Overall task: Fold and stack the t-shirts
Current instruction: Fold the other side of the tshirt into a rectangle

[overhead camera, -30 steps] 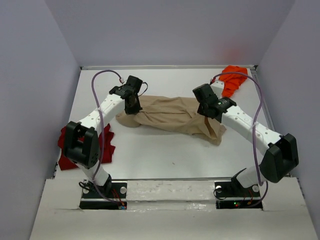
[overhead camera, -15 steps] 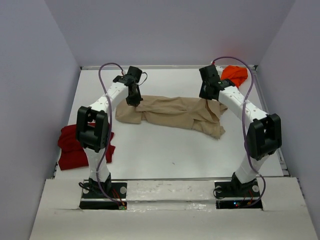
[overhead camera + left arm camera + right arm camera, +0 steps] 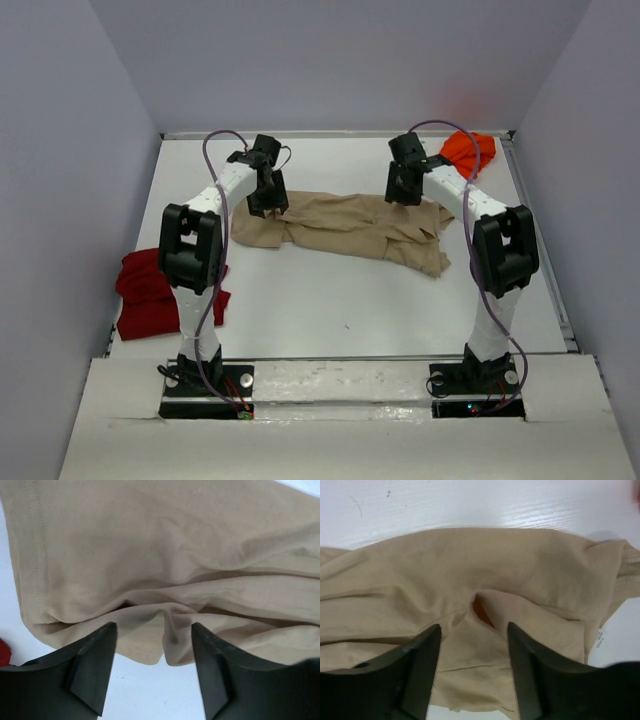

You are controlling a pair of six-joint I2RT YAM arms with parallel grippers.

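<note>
Both your left gripper [image 3: 152,630] and right gripper [image 3: 474,629] are hovering spread wide over the tan shirt [image 3: 340,228] lying bunched across the middle of the table [image 3: 330,310], so you are risking pinching several layers together and folding it crooked.

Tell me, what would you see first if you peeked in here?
The big crumpled tan shirt sprawled across the middle of the table, with the left gripper and right gripper open over its two ends. A red shirt lies at the left edge, an orange shirt in the far right corner.
</note>
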